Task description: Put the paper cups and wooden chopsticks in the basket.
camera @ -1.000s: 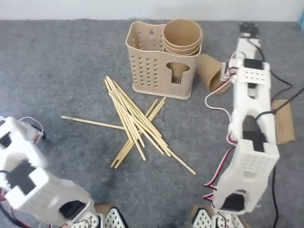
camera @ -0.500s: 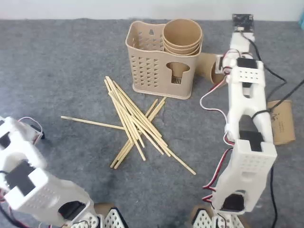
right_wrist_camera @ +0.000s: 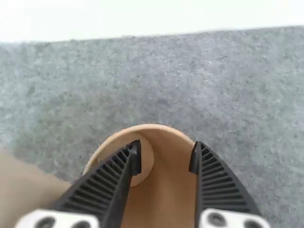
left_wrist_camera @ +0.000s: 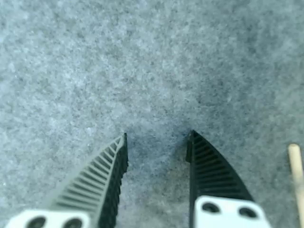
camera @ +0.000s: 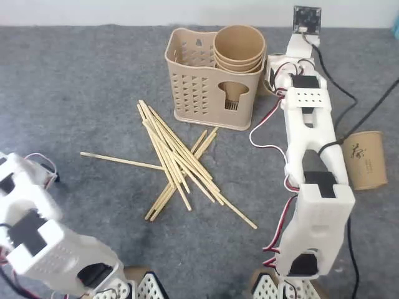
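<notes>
The beige slotted basket [camera: 199, 84] stands at the back with a stack of paper cups [camera: 240, 43] in it. A loose pile of wooden chopsticks [camera: 177, 159] lies in front of it. One paper cup [right_wrist_camera: 156, 175] lies on its side beside the basket, mouth toward my right gripper [right_wrist_camera: 165, 145], which is open with its fingertips at that mouth. In the high view the right arm [camera: 302, 103] covers most of this cup [camera: 268, 81]. Another paper cup [camera: 365, 159] lies at the right. My left gripper [left_wrist_camera: 156, 137] is open over bare carpet beside a chopstick end [left_wrist_camera: 297, 166].
Grey carpet [camera: 81, 93] covers the table. The left arm [camera: 34, 237] sits folded at the near left corner. A beige wall of the basket [right_wrist_camera: 28, 190] shows close beside the right gripper. A single chopstick [camera: 118, 160] juts out to the left of the pile.
The right arm has swung left and stretched farther back over the lying cup, uncovering the cup at the right. The left arm, the chopsticks and the basket have stayed put.
</notes>
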Available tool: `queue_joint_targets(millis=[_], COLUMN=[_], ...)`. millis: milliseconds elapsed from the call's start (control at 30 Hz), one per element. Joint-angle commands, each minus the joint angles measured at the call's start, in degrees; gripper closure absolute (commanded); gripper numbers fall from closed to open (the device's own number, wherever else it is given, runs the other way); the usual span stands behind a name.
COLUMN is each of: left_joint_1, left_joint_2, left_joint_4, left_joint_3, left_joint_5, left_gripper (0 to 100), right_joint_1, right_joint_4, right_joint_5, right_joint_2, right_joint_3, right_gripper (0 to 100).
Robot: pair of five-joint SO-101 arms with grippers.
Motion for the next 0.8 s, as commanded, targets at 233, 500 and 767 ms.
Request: queue_joint_targets(millis=[233, 500, 767], left_joint_1=[1.49, 1.49, 1.49], left_joint_2=[0.09, 0.18, 0.18], left_joint_4=[0.44, 0.44, 0.44], left_joint_3=[-1.27, -1.27, -1.27], left_joint_5=[-0.53, -0.53, -0.53], left_gripper=[80, 80, 80], right_joint_1=[9.01, 14.73, 14.9], right_joint_4=[10.51, 15.6, 8.48], right_joint_5=[-4.75, 6.15, 23.21], right_joint_2=[-19.3, -15.69, -18.15], right_joint_3=[-3.16, 7.3, 22.77], right_gripper=[81.8, 81.8, 81.6])
